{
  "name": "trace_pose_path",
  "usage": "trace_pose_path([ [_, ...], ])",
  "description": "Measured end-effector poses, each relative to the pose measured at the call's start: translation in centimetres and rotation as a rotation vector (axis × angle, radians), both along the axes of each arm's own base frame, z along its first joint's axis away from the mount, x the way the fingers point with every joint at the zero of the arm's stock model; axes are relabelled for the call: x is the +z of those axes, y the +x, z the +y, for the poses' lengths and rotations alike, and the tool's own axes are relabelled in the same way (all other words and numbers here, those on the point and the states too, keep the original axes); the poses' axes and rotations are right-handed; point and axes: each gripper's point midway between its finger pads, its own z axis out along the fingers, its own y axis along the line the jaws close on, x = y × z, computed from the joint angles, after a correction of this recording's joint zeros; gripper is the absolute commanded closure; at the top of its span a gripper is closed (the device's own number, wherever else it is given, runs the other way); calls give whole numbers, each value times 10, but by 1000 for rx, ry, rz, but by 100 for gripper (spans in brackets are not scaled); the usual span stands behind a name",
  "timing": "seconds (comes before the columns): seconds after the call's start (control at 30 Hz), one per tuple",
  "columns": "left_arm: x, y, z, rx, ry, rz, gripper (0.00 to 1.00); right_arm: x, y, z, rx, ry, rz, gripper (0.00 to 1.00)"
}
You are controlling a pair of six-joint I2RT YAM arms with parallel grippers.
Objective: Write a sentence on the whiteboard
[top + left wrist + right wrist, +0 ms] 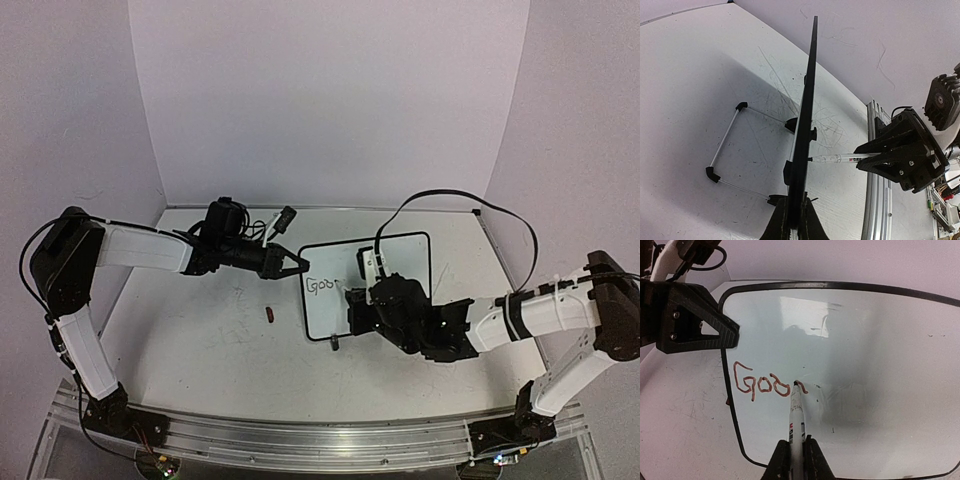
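Progress: writing is under way and well short of done.

Nearest the bases, right gripper (796,452) has its jaws drawn in narrow around the barrel of the marker (796,415). It is clamped from both sides, with the barrel pointing away from the wrist at the board. The tip is touching the writing face, or as near as the wrist view can tell, at the end of the last stroke. On the tabletop (200,340) to the left of that gripper lies a small dark red item (271,314), possibly the marker's cap; it is too small to confirm.

The sentence (760,385) is reddish-brown, on the left part of the face at about mid-height, close to the left rim. Legible so far: "Goo" plus an unfinished stroke at the tip, which I judge to be the start of the next letter. The first word is incomplete and nothing after it is written. The face to the right is bare, so there is room for more on this line.

The whiteboard (880,390) stands mid-table between the two arms.

Left gripper (794,222) is closed on the board's left edge, one finger on each face, with the board pinched between them and seen edge-on in its wrist view. Judged role: steadying the board against the marker's push. If that pinch slips, the board could tip and break the stroke.

Behind the board, its wire stand (725,140) rests on the tabletop.
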Motion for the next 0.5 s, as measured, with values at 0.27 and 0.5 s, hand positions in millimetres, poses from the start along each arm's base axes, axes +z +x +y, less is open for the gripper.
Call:
trace_pose_path([
  [0.27, 0, 0, 0, 0, 1, 1, 100, -7, -3, 0, 8, 6, 25, 100],
  [0.5, 0, 0, 0, 0, 0, 1, 100, -11, -5, -3, 5, 7, 37, 100],
])
